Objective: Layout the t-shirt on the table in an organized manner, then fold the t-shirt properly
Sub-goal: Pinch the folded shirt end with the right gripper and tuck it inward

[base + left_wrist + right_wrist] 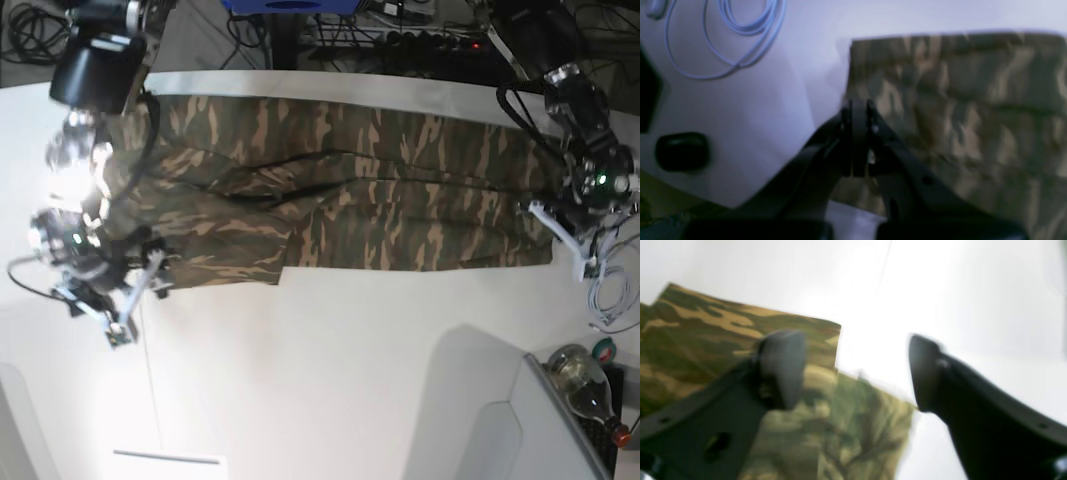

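Camouflage t-shirt (340,190) spread lengthwise across the white worktop (330,370).
The shirt lies flat along the worktop's far half, between the two arms. Right end effector (857,370) stands wide above the shirt's corner, gripping nothing; left end effector (858,110) is closed at the shirt's edge, apparently empty. A coiled white cable (736,30) lies nearby.
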Action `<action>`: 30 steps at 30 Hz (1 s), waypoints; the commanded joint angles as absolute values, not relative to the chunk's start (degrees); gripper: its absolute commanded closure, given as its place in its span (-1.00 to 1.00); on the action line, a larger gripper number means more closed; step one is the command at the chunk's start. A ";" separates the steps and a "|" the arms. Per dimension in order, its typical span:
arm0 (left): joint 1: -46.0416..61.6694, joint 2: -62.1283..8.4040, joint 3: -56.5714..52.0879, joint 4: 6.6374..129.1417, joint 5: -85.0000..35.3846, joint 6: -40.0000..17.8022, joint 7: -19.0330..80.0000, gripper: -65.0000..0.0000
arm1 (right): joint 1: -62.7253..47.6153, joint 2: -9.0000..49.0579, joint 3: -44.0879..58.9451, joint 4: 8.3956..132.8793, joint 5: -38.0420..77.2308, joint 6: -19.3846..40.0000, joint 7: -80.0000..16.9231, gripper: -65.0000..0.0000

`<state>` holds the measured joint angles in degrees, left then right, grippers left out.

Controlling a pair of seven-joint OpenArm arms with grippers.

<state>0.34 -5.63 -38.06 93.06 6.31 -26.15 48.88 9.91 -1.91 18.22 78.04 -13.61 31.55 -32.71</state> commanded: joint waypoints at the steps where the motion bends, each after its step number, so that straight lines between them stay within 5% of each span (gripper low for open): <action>1: 0.92 -6.99 -40.48 95.60 4.18 -25.71 48.22 1.00 | 13.32 -1.45 18.07 74.86 -13.05 31.25 -31.60 -0.50; 6: 7.87 -9.63 -48.66 97.80 -9.54 -25.71 48.22 1.00 | 20.97 0.40 17.71 56.84 -13.05 31.16 -27.74 -0.17; 16: 13.41 -11.38 -55.69 97.36 -13.76 -25.71 47.96 1.00 | 24.40 1.71 18.07 41.45 -13.23 30.73 -19.91 -0.18; 21: 13.49 -11.38 -55.87 97.36 -13.58 -25.71 47.96 1.00 | 24.22 1.71 18.07 41.71 -13.14 30.73 -20.00 0.63; 30: 13.41 -11.47 -55.69 97.27 -13.32 -25.71 47.96 1.00 | 19.82 1.27 17.71 53.49 -13.14 31.08 -22.37 0.93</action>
